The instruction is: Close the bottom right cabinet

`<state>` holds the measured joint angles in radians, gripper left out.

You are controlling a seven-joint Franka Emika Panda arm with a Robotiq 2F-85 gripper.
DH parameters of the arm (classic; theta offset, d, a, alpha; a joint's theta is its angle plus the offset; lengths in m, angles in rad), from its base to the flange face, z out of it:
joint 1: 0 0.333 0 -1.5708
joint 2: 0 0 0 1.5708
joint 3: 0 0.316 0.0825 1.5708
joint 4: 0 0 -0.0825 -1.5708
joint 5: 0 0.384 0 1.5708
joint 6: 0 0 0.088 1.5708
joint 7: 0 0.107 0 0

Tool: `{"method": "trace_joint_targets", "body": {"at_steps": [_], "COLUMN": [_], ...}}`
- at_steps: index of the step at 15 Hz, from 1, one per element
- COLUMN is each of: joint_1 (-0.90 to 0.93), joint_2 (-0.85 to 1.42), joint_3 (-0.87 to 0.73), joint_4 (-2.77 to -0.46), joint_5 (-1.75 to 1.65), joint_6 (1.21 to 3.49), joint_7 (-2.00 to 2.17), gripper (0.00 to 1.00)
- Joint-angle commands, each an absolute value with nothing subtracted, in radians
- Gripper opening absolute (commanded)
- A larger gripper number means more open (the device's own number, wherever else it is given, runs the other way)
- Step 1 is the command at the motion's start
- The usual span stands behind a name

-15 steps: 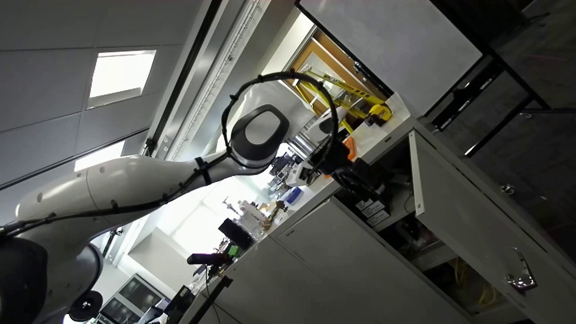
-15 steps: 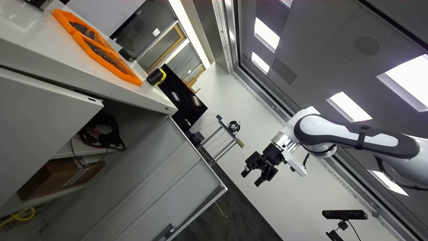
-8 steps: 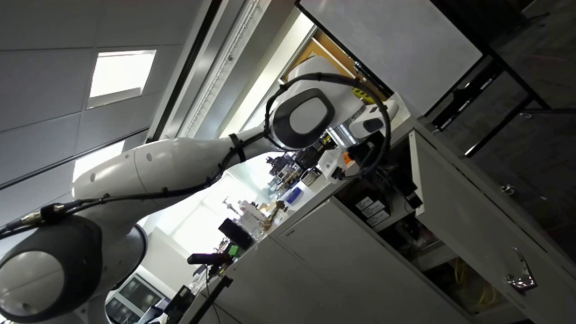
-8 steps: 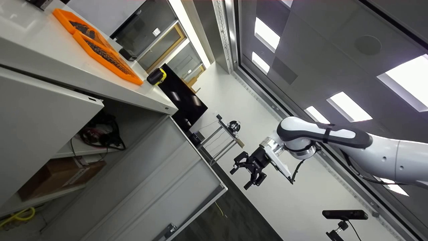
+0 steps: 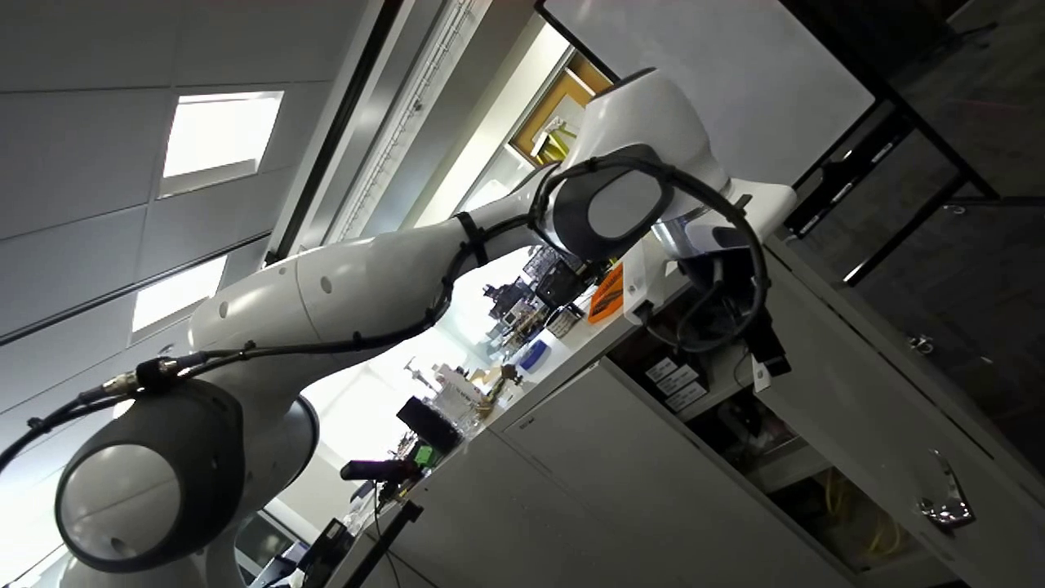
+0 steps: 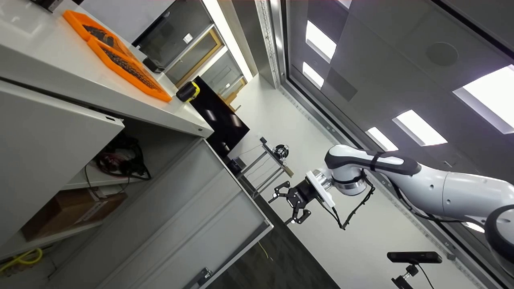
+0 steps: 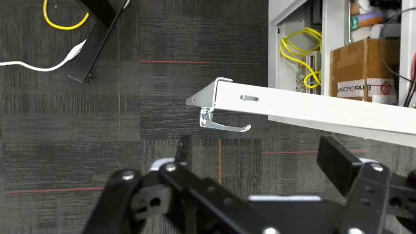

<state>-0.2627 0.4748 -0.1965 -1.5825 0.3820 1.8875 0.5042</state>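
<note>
The bottom right cabinet is light grey, and its door (image 5: pixel 865 433) stands wide open. The door's inner face (image 6: pixel 196 228) shows in an exterior view, and its top edge (image 7: pixel 308 104) shows from above in the wrist view. The silver handle (image 5: pixel 947 506) is on the outer face; it also shows in the wrist view (image 7: pixel 227 126). Pale shelves (image 6: pixel 86 181) show inside. My gripper (image 6: pixel 279 210) is open and empty. In the wrist view my gripper (image 7: pixel 256 149) is on the handle side of the door, with the fingers spread wide.
A brown box (image 7: pixel 346 68) and yellow cable (image 7: pixel 307 57) are inside the cabinet. An adjoining grey door (image 6: pixel 48 160) stands beside the opening. An orange case (image 6: pixel 120 60) and a tape measure (image 6: pixel 188 91) lie on the countertop. A black stand leg (image 7: pixel 94 48) is on the floor.
The arm has moved toward the open door: rightward in an exterior view, leftward in another. The wrist has turned, so the gripper shows at a new angle. The door has not moved.
</note>
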Motion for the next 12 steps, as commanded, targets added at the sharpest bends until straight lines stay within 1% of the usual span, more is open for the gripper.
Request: {"method": "trace_joint_targets", "body": {"at_steps": [1,3,4,5,6,8,10,11,12], "joint_1": [-0.281,-0.285,-0.286,-0.286,-0.286,-0.285,-0.282,-0.279,-0.276], "joint_2": [0.52,0.535,0.541,0.546,0.55,0.557,0.561,0.563,0.564], "joint_3": [-0.21,-0.212,-0.211,-0.209,-0.208,-0.205,-0.204,-0.204,-0.203], "joint_4": [-1.515,-1.501,-1.496,-1.492,-1.488,-1.485,-1.482,-1.483,-1.485], "joint_5": [0.446,0.452,0.452,0.449,0.448,0.446,0.441,0.437,0.433], "joint_6": [1.873,1.877,1.879,1.88,1.879,1.881,1.885,1.887,1.891], "joint_7": [0.61,0.646,0.66,0.672,0.68,0.692,0.695,0.695,0.695], "gripper": [0.74,0.6,0.5,0.44,0.35,0.22,0.05,0.01,0.0]}}
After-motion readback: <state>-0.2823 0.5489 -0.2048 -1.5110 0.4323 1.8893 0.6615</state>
